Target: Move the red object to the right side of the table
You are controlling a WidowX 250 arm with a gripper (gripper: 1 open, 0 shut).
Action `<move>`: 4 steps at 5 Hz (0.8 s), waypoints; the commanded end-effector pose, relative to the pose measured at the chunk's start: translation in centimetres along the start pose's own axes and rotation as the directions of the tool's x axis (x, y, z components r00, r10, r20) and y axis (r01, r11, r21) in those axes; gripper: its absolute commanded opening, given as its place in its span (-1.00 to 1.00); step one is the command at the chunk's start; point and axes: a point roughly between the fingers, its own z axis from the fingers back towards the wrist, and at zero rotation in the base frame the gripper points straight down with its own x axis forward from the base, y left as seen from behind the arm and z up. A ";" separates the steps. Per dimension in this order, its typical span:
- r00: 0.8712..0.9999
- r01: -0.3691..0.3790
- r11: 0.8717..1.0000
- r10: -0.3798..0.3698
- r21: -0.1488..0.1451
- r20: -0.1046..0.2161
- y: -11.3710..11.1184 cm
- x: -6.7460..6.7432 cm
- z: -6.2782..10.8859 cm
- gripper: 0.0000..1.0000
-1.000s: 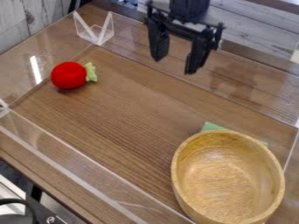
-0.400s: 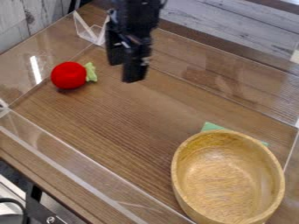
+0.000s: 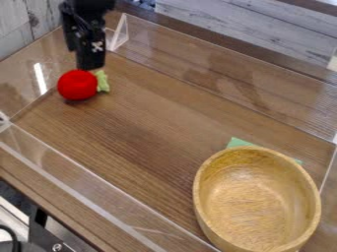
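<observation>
The red object (image 3: 78,85), a small round ball with a light-green tuft on its right side, lies on the left part of the table (image 3: 171,118). My gripper (image 3: 86,57) hangs just above and slightly behind it, pointing straight down. Its dark fingers stand open with nothing between them. It is not touching the ball.
A round light wooden bowl (image 3: 257,202) stands at the front right, with a flat green cloth piece (image 3: 245,146) poking out behind it. Low clear acrylic walls (image 3: 53,172) edge the tabletop. A small clear angled piece (image 3: 116,30) stands at the back left, right beside the gripper.
The gripper has swept from the back middle of the table to the left, turning about its own axis, and now hovers over the red object. It stayed open; the ball and bowl have not moved.
</observation>
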 end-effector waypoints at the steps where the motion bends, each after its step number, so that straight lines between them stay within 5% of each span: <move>1: 0.996 0.088 0.995 -0.088 0.042 0.016 2.2 -0.9 -0.2 1.00; 2: 0.987 0.161 0.986 -0.162 0.048 0.017 3.6 -1.6 -1.6 1.00; 4: 0.990 0.129 0.992 -0.129 0.006 0.062 6.0 -0.4 -4.2 1.00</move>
